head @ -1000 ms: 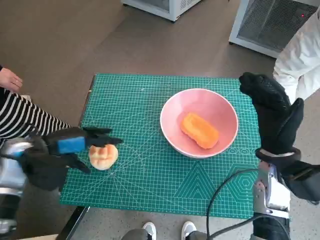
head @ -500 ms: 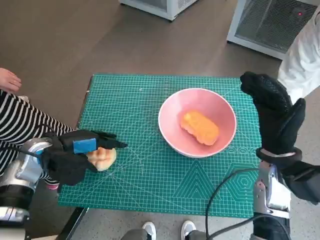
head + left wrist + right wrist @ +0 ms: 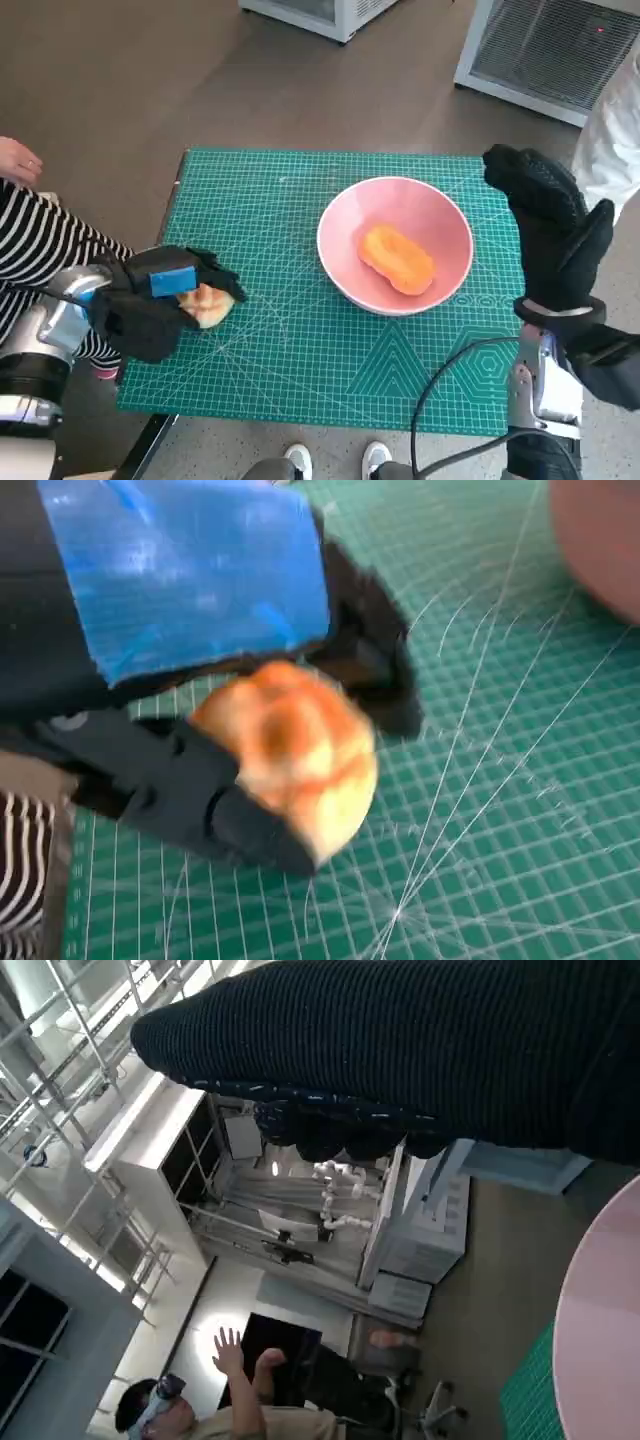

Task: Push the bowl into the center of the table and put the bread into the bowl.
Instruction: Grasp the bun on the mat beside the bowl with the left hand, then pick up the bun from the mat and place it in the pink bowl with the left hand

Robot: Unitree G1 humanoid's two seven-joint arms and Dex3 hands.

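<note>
Left hand [image 3: 150, 305], black with blue tape on its back, grasps the bread roll [image 3: 207, 304] at the near-left part of the green cutting mat [image 3: 270, 350]. Its fingers curl over the roll's top and far side. The left wrist view confirms the grasp: the roll [image 3: 290, 755] sits between the black fingers [image 3: 190, 790] below and the taped back of the hand [image 3: 190, 570] above. Whether the roll is lifted clear of the mat or resting on it cannot be told.

Right hand [image 3: 550, 235], in the black knitted glove, is raised upright at the right edge of the mat, released and holding nothing, fingers extended together. It stands just to the right of the bowl [image 3: 345, 235] and is not seen touching it. In the right wrist view the glove [image 3: 420, 1050] forms a dark band, with a pale slice of the bowl's rim [image 3: 600, 1310] below it.

Beyond the roll, to its right, the pink bowl sits on the mat, right of the mat's middle. An orange oblong piece of bread [image 3: 397, 259] lies inside the bowl, tilted across its bottom.

A person in a striped sleeve [image 3: 40, 240] sits at the left of the mat. Shoe tips [image 3: 335, 460] show at the mat's near edge. White cabinets [image 3: 540, 50] stand on the floor beyond the mat's far side.
</note>
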